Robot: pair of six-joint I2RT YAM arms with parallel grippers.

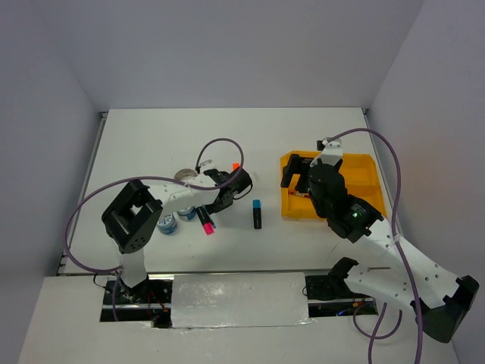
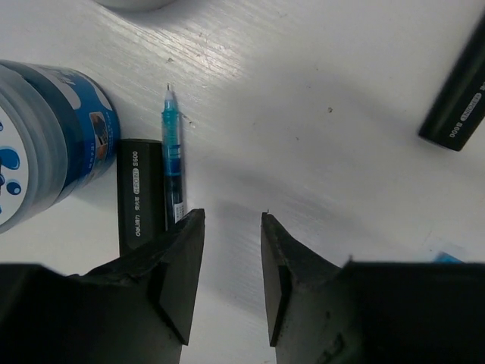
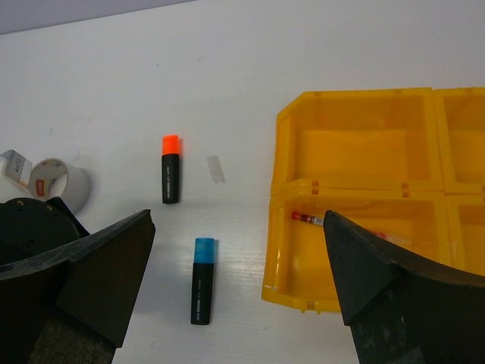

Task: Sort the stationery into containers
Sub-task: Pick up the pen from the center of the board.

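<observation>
The yellow-orange tray (image 1: 369, 171) sits at the right; a thin red pen (image 3: 309, 220) lies in its near-left compartment. My right gripper (image 1: 297, 171) hovers wide open and empty over the tray's left edge (image 3: 282, 227). The orange-capped highlighter (image 1: 236, 167) and the blue-capped highlighter (image 1: 257, 214) lie on the table. My left gripper (image 1: 221, 199) is open and empty just above the table, beside the pink-capped highlighter (image 1: 204, 220). The left wrist view shows the left gripper (image 2: 233, 216), a thin blue pen (image 2: 173, 155), a black highlighter body (image 2: 139, 193) and a blue-white tub (image 2: 45, 144).
A grey tape ring (image 1: 184, 177) lies behind the left arm. Two blue-white tubs (image 1: 167, 224) stand close together left of the pink highlighter. A small clear tape scrap (image 3: 216, 168) lies near the orange highlighter (image 3: 170, 168). Purple cables loop over both arms.
</observation>
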